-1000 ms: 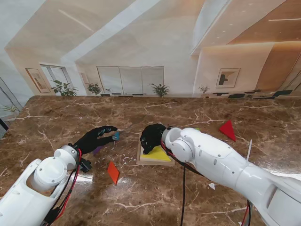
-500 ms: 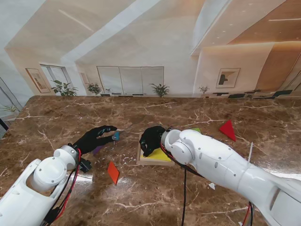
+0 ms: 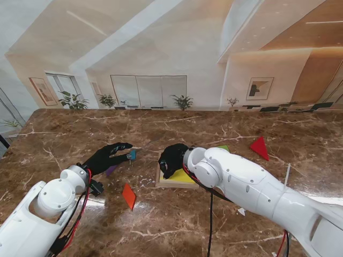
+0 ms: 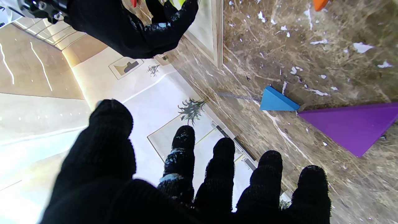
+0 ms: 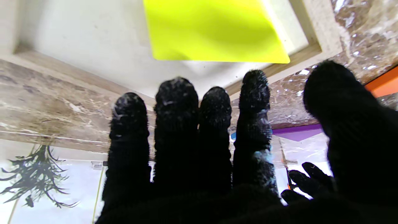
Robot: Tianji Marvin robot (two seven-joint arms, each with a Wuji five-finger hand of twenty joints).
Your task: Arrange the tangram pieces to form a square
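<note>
Tray: shallow square wooden tray with a pale floor (image 3: pixel 159 179), lying flat on the table near its middle, just ahead of the right arm's elbow (image 5: pixel 314 51).
Yellow piece: flat yellow tangram piece (image 3: pixel 180 176) lying inside the tray, toward the corner nearer the robot (image 5: pixel 214 29); part of the tray floor around it is bare.
Right hand: black-gloved right hand (image 3: pixel 172 157) held palm down over the far-left part of the tray, fingers (image 5: pixel 177 124) straight and side by side, thumb apart, holding nothing.
Blue piece: small blue triangular piece (image 3: pixel 132 155) on the table left of the tray, lying flat, just beside the left fingertips; contact cannot be told.
Purple piece: large flat purple triangle (image 4: pixel 353 124) lying close beside the blue piece, mostly hidden under the left hand in the stand view (image 3: pixel 111 169).
Left hand: black-gloved left hand (image 3: pixel 107 157) spread wide and empty, fingers (image 4: pixel 183 155) apart.
Orange piece: orange quadrilateral piece (image 3: pixel 128 196) on the table, nearer the robot than the left hand.
Red piece: red triangle (image 3: pixel 260 147) lying well to the right of the tray.
Green piece: sliver of green piece (image 3: pixel 224 147) showing past the right arm.
Surface: polished brown marble table (image 3: pixel 64 139).
</note>
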